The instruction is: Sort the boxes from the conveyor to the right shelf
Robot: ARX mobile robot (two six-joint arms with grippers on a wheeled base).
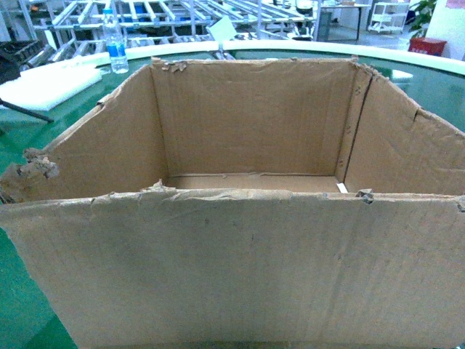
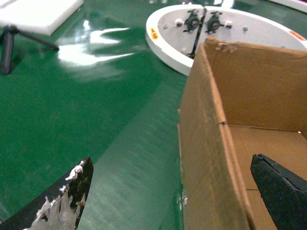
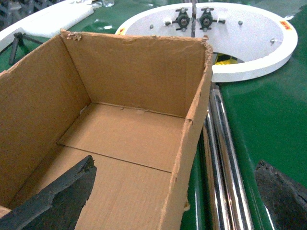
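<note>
Left hand (image 2: 172, 196): spread wide, one finger outside the box's left wall, one inside.
Box (image 1: 240, 182): large open brown cardboard box with ragged top edges, sitting on the green conveyor (image 2: 86, 120).
Right hand (image 3: 175, 191): spread wide, straddling the box's right wall, outer finger by the metal rail (image 3: 223, 158).
Far left background: water bottle (image 1: 115, 45).

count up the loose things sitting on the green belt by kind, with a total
cardboard box: 1
water bottle: 1
white foam slab: 1
total: 3, all resting on the green belt
</note>
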